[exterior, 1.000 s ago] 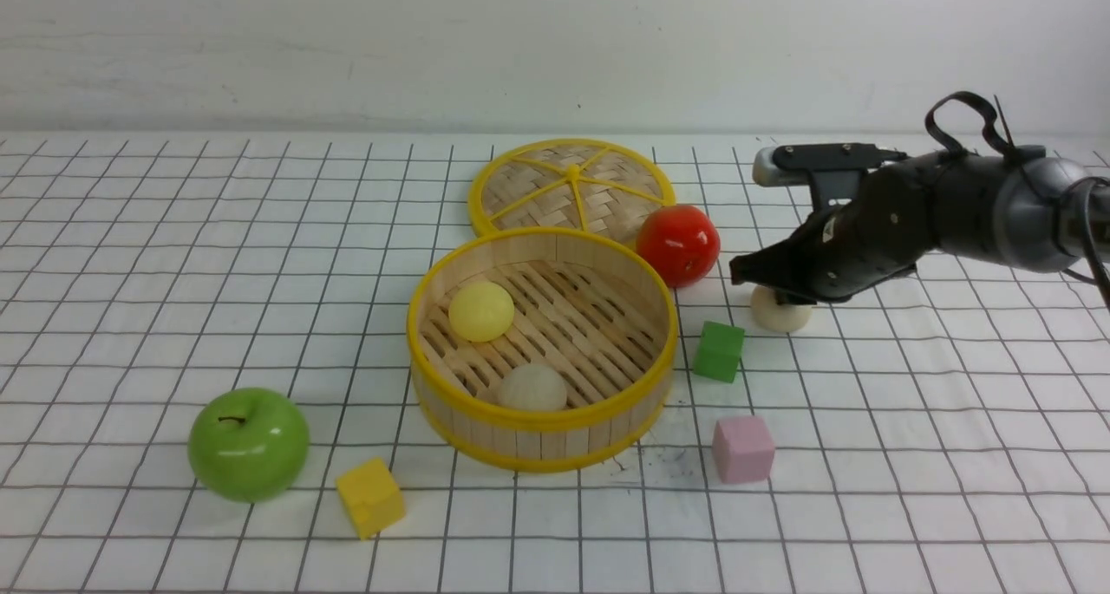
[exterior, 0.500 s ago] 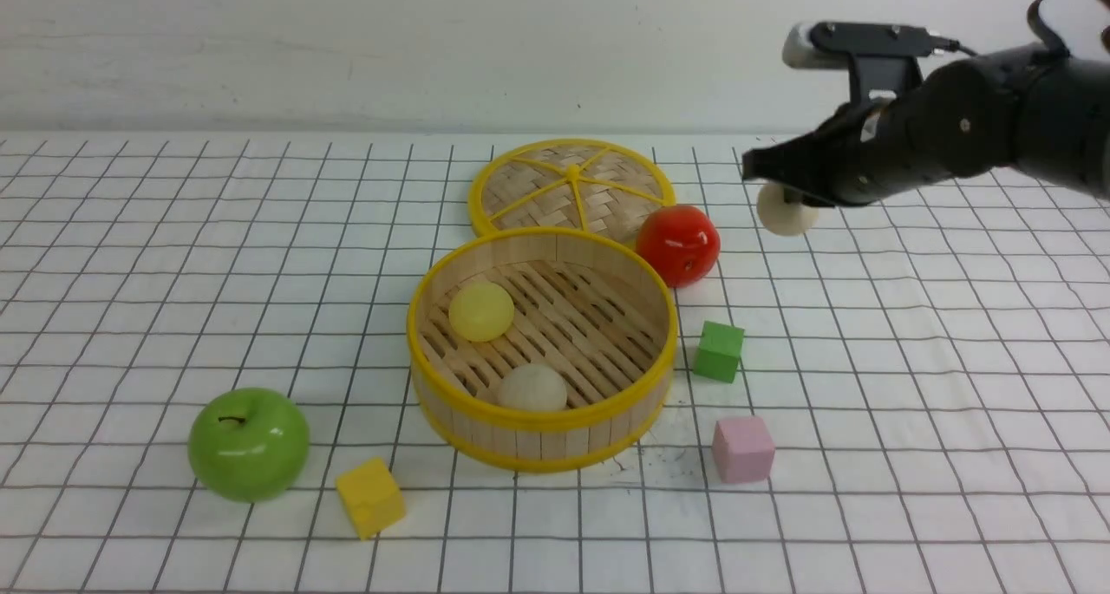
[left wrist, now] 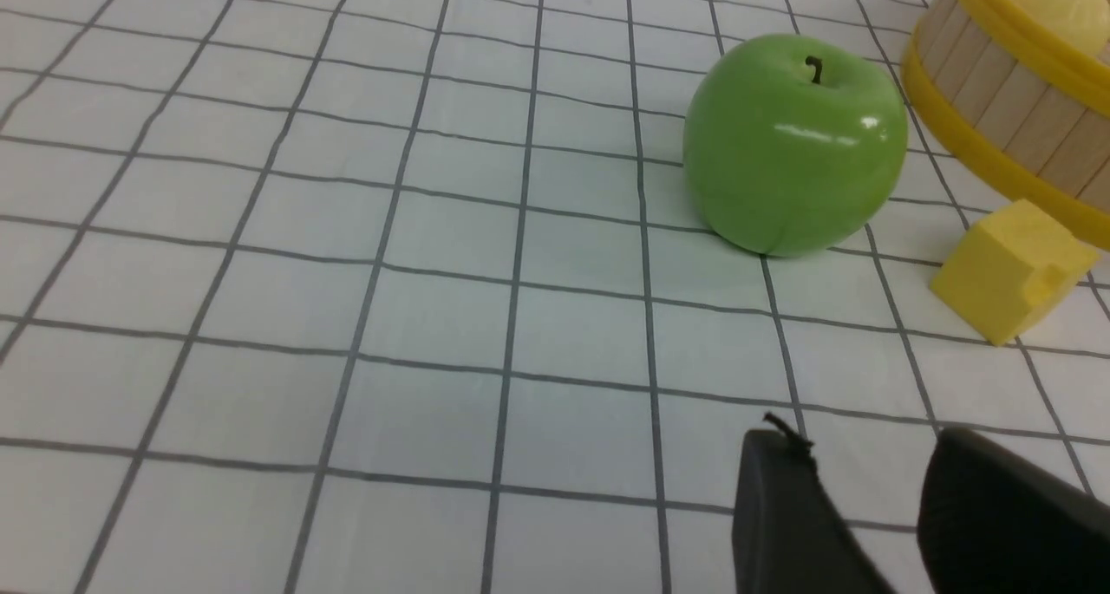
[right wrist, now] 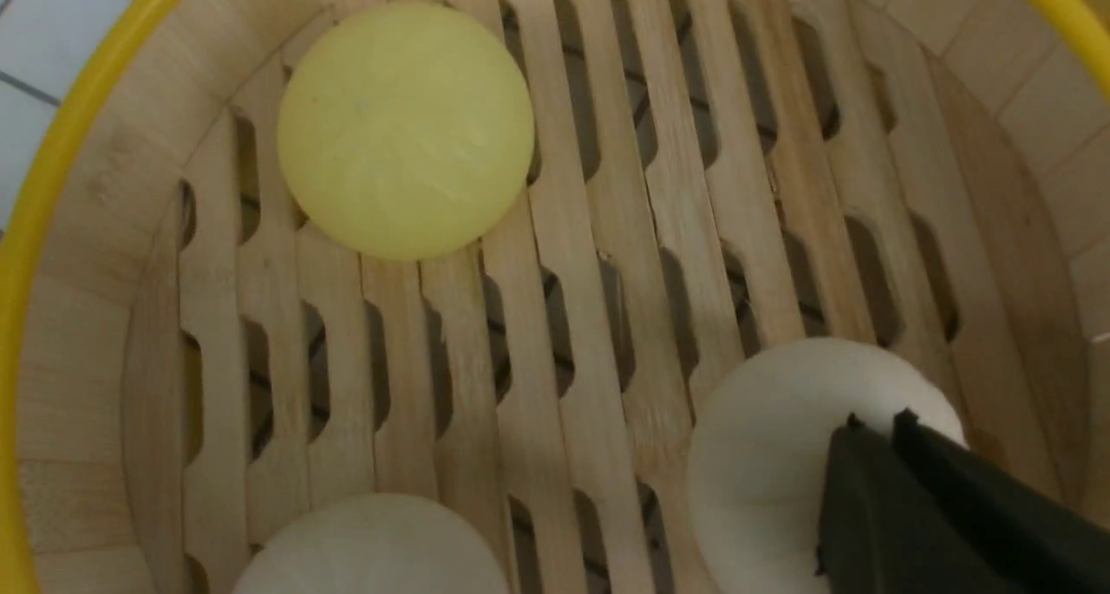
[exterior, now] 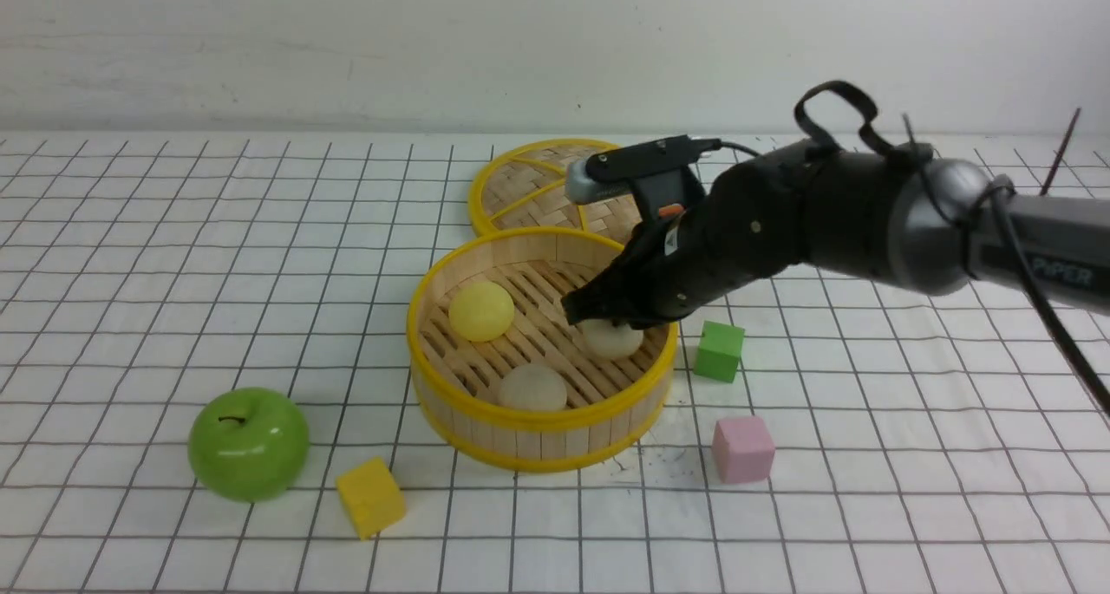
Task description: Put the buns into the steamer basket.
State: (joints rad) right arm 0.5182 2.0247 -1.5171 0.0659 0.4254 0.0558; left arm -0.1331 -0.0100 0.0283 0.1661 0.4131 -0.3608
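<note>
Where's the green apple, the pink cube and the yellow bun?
green apple (exterior: pixel 249 444), front view, middle of its skin
pink cube (exterior: pixel 743 447), front view, front face
yellow bun (exterior: pixel 481 310), front view, top of dome

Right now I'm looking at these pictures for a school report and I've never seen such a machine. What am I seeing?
It is a robot with two arms, each ending in a pinching tool. The wide picture looks forward from between the arms; the other two come from cameras on the wrists.

On the gridded table stands a steamer basket holding a yellow bun and a cream bun. The right tool is shut on a third bun, down inside the basket. Around it lie a woven lid, a green apple, and yellow, green and pink cubes. The left tool hangs near the apple, holding nothing.
</note>
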